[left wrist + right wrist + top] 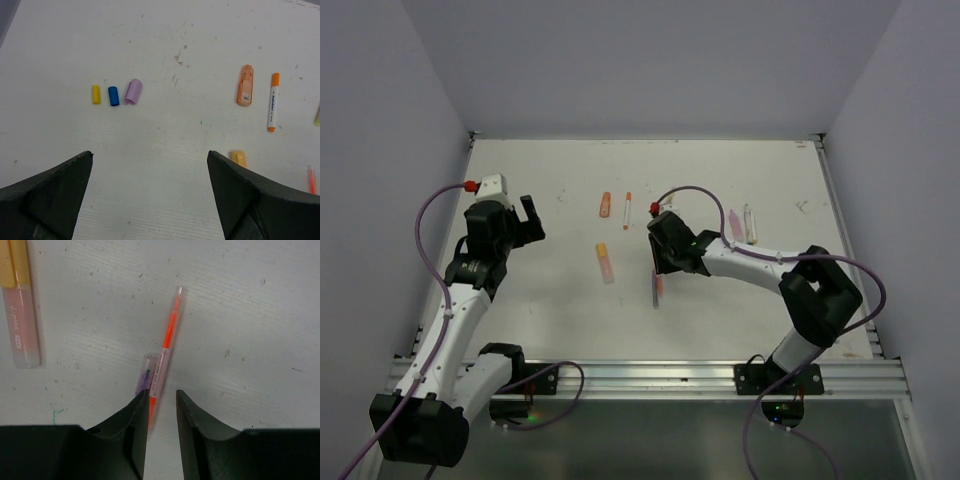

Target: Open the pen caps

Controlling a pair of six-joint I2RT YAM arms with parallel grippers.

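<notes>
Scuffed white worktop (pixel 560 310), grey walls (pixel 650 60), right hand (pixel 161 395) barely parted over slim orange pen (pixel 168 337), left hand (pixel 150 154) gaping well away.

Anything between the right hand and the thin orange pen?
Nothing visible: the right hand hangs over the near end of the slim orange plastic pen. Only a long purple pen lies beside the pen, by one finger.

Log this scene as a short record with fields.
left gripper: jaws wide open, holding nothing
right gripper: jaws narrowly apart, above slim orange pen
loose caps: yellow cap, blue cap, lilac cap, in a row on the table
other pens: orange highlighter, white marker, purple pen
</notes>
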